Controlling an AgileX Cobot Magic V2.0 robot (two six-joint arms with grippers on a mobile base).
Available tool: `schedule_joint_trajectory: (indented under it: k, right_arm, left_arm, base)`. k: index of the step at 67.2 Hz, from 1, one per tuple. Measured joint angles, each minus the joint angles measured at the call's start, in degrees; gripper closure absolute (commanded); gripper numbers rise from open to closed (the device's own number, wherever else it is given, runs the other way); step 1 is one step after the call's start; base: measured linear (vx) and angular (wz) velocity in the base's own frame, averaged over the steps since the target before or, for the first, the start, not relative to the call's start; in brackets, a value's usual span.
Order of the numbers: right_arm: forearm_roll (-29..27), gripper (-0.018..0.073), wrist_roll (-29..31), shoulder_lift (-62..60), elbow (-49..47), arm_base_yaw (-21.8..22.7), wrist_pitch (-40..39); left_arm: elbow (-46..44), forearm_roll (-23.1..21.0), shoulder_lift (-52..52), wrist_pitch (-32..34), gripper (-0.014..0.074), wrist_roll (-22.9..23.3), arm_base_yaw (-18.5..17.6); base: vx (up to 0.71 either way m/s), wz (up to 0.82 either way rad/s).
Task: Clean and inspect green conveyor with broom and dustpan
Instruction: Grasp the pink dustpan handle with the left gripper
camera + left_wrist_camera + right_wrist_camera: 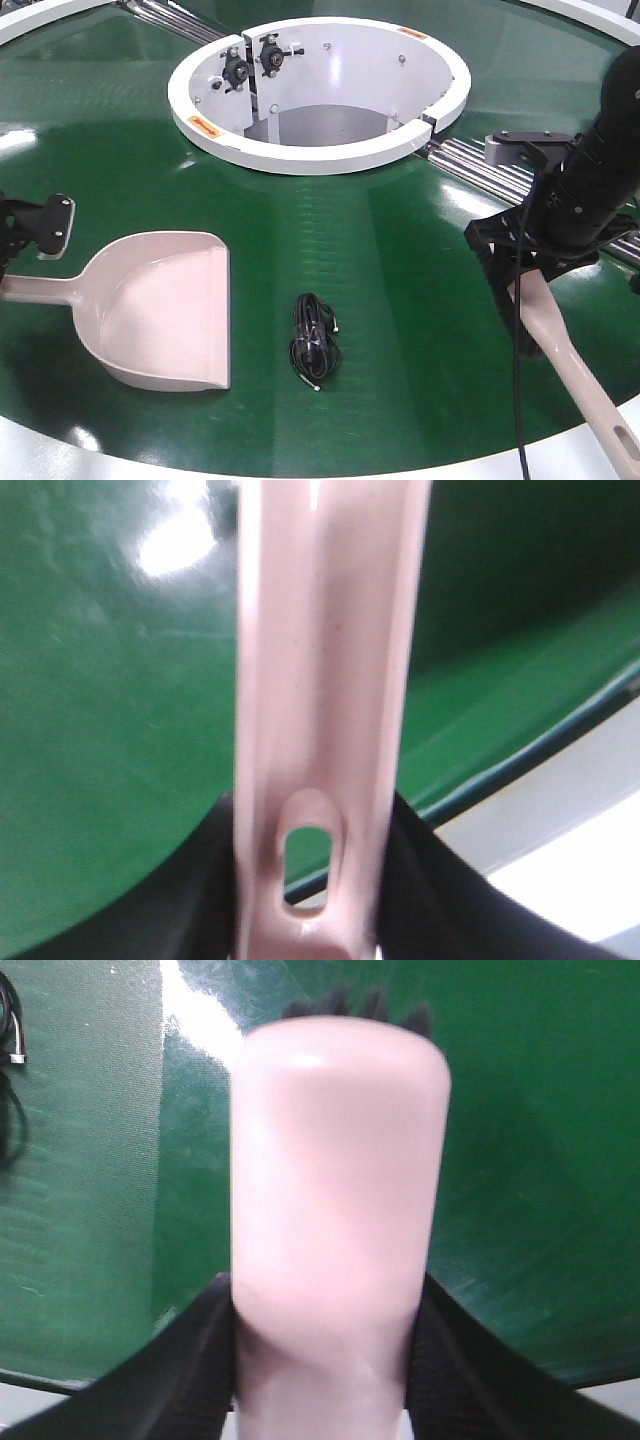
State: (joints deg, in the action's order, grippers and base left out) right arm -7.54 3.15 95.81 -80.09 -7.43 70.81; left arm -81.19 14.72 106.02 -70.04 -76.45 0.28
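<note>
Clamped on the one broom [335, 1180], the right gripper [325, 1350] had a black finger pressed against each side of the pink body. The left gripper [315, 880] gripped the handle of the one dustpan [160, 310] in the same way. Both tools were over the green conveyor [400, 280]: the dustpan lay flat at front left with its mouth facing right, and the broom slanted at front right, its handle end out over the white outer rim [200, 470]. One coiled black cable [313, 340] lay on the belt just beside the dustpan's lip. Only the front view took in the single white ring [300, 155] and the metal rollers [470, 160]. Only the left wrist view showed the handle's hang slot [305, 865] up close, and only the right wrist view showed dark bristles [360, 1005] beyond the broom's head
</note>
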Motion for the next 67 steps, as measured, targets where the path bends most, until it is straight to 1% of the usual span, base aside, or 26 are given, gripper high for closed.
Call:
schedule_joint_trajectory:
  k: [12, 36, 54, 67]
  right_arm:
    - [0.0, 0.0563, 0.0, 0.0, 0.0, 0.0, 0.0]
    - [0.0, 0.0563, 0.0, 0.0, 0.0, 0.0, 0.0]
    - [0.0, 0.0563, 0.0, 0.0, 0.0, 0.0, 0.0]
    - [0.0, 0.0563, 0.0, 0.0, 0.0, 0.0, 0.0]
  left_arm:
    - [0.0, 1.4, -0.1, 0.2, 0.0605, 1.3, -2.5]
    - [0.0, 1.4, -0.1, 0.2, 0.0605, 4.1, -8.9]
    - [0.0, 0.4, -0.1, 0.2, 0.0605, 5.6, -12.3]
    - [0.0, -0.2, -0.1, 0.2, 0.0605, 6.5, -14.0]
  base:
    - [0.00, 0.00]
    - [0.00, 0.00]
    - [0.00, 0.00]
    - [0.00, 0.00]
